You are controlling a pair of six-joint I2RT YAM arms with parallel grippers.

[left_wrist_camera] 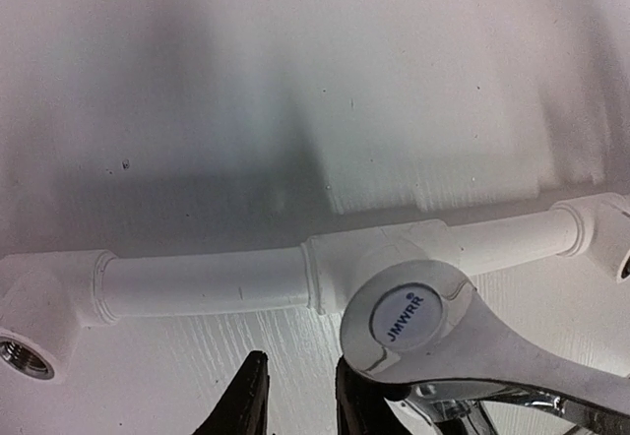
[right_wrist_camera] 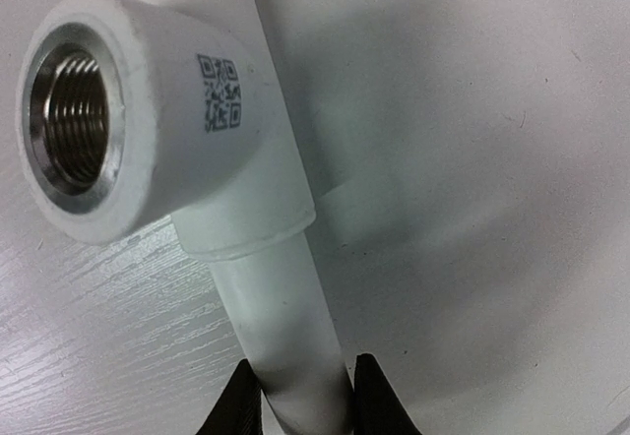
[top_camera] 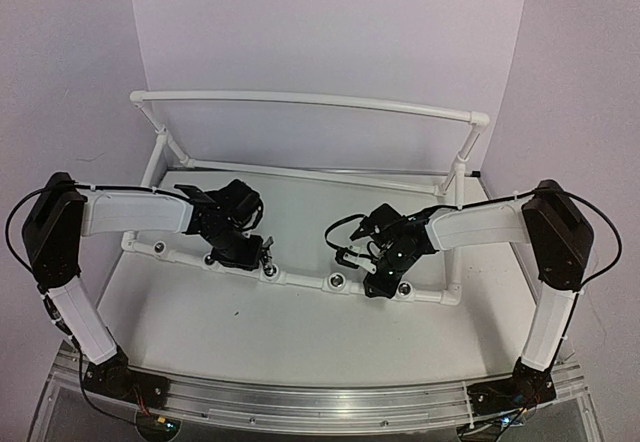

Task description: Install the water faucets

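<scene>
1 faucet point(left_wrist_camera: 472, 346) sits at 7 o'clock in 1 frame point(top_camera: 300, 99); 5 sockets point(top_camera: 337, 282) line its 6 o'clock pipe point(top_camera: 303, 278). 2 arms: left arm point(top_camera: 130, 214) at 7, right arm point(top_camera: 475, 224) at 5 o'clock.

This looks like a robotics lab bench rather than a home or a shop. A left arm point(top_camera: 130, 217) and a right arm point(top_camera: 480, 224) are bolted to a bare metal rail point(top_camera: 320, 394) along the near edge of a white table point(top_camera: 300, 337), with thin black cables point(top_camera: 331, 230) looping off them. Plain pale boards point(top_camera: 330, 32) close the table in at the back and both sides. The only plumbing is a white pipe frame point(top_camera: 310, 100) standing on the table, with a chrome tap point(left_wrist_camera: 409, 319) at it.
</scene>
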